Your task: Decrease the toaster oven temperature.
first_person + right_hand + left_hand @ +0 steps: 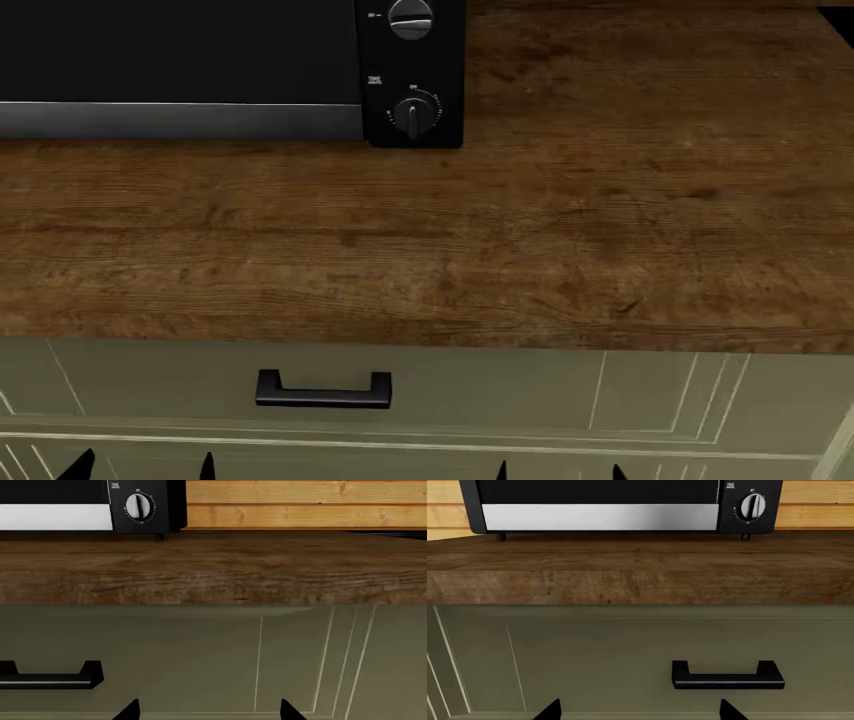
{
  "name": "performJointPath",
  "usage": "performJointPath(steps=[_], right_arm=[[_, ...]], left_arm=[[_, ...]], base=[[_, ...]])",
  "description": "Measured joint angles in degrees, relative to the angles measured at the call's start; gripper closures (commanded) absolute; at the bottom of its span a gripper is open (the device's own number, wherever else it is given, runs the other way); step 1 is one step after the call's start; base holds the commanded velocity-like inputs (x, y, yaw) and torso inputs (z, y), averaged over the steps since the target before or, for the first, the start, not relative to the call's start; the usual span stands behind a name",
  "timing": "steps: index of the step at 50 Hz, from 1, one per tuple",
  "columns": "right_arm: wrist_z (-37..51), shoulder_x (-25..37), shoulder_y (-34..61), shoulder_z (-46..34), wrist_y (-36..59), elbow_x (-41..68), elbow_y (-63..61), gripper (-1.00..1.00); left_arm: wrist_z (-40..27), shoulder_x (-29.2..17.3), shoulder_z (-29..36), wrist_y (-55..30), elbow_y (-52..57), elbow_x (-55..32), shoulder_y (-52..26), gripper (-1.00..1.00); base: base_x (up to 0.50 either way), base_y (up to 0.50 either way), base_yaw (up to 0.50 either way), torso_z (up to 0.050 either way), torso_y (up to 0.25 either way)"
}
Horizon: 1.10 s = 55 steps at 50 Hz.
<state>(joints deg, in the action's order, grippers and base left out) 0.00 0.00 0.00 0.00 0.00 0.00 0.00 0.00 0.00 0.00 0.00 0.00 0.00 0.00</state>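
The black toaster oven (pixel 174 60) stands at the back left of the wooden counter, its silver strip along the lower edge. On its knob panel I see the TIME knob (pixel 418 116) and, above it, part of another knob (pixel 410 18) whose markings I cannot read. The temperature knob with white numbers is out of view. The left wrist view shows the oven's lower edge (pixel 600 515) and the TIME knob (pixel 752 506); the right wrist view shows the same knob (pixel 138 506). My left gripper (pixel 640 711) and right gripper (pixel 208 711) are open and empty, low in front of the drawer.
The wooden counter (pixel 534 230) stretches right of the oven. Below it is an olive drawer front with a black bar handle (pixel 324 392), also in the left wrist view (pixel 727 677). A wood-plank wall (pixel 300 502) stands behind the counter.
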Motion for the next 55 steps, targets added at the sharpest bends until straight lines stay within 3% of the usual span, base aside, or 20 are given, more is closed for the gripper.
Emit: performJointPath(steps=[43, 55], right_arm=[[5.28, 4.20, 0.66, -5.34, -0.99, 3.36, 2.05, -1.00], [6.39, 5.55, 0.53, -6.65, 1.54, 2.90, -2.41, -1.00]], left_arm=[[-3.50, -3.93, 4.07, -0.84, 0.76, -5.82, -0.18, -1.00], [-5.01, -5.25, 4.58, -3.86, 5.64, -5.60, -0.22, -1.00]], base=[[0.00, 0.00, 0.00, 0.000, 0.000], [0.00, 0.00, 0.00, 0.000, 0.000]])
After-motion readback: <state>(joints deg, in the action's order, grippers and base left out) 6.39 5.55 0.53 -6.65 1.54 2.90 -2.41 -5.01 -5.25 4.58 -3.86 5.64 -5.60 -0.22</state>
